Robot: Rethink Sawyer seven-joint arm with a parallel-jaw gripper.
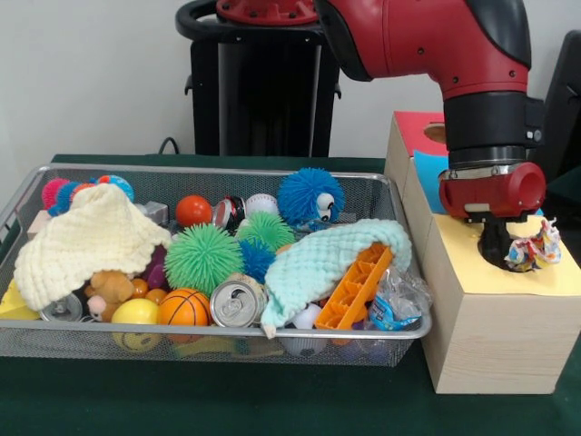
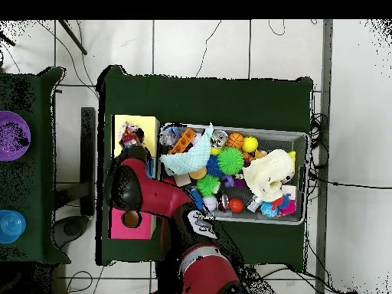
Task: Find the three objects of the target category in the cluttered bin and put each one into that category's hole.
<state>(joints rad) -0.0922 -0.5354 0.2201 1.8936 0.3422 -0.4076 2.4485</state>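
Our gripper (image 1: 519, 252) pinches a crumpled wrapper (image 1: 536, 247) just above the yellow panel (image 1: 508, 271) of the box (image 1: 481, 345). A dark hole shows beneath it; if we release here, the wrapper may drop in.

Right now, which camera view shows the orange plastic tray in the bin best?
The front view. There the orange tray shows clearly, leaning tilted at the wire bin's near edge, its upper end tucked under the mint cloth. The overhead view shows its grid shape beside that cloth too, but smaller.
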